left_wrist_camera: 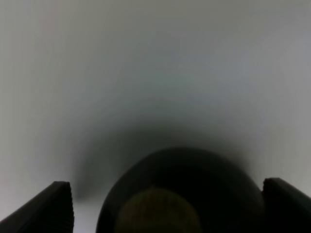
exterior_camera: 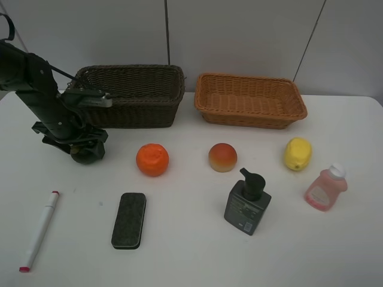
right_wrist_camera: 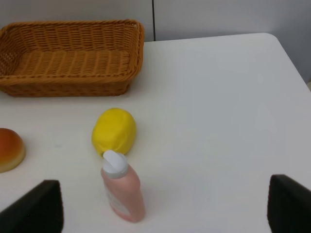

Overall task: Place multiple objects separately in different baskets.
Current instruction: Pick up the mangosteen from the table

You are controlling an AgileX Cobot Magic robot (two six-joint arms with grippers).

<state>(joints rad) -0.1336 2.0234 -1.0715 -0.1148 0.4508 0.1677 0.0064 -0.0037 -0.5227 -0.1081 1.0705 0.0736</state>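
My left gripper (exterior_camera: 87, 149) is down at the table's left with its jaws open around the dark mangosteen (exterior_camera: 88, 154). In the left wrist view the mangosteen (left_wrist_camera: 180, 189) fills the gap between the two fingers (left_wrist_camera: 56, 208), unclamped. In a row to the right lie the orange (exterior_camera: 152, 159), peach (exterior_camera: 222, 157) and lemon (exterior_camera: 297, 153). Nearer the front are the marker (exterior_camera: 39, 230), board eraser (exterior_camera: 128, 219), pump bottle (exterior_camera: 247, 203) and pink bottle (exterior_camera: 326, 188). My right gripper (right_wrist_camera: 165, 206) is open and empty, short of the pink bottle (right_wrist_camera: 121, 191) and lemon (right_wrist_camera: 114, 131).
The dark brown basket (exterior_camera: 128, 95) stands at the back, just behind my left arm. The orange-tan basket (exterior_camera: 250, 100) sits to its right, also seen as the basket (right_wrist_camera: 68, 58) in the right wrist view. Both look empty. The peach (right_wrist_camera: 7, 148) shows at that view's edge.
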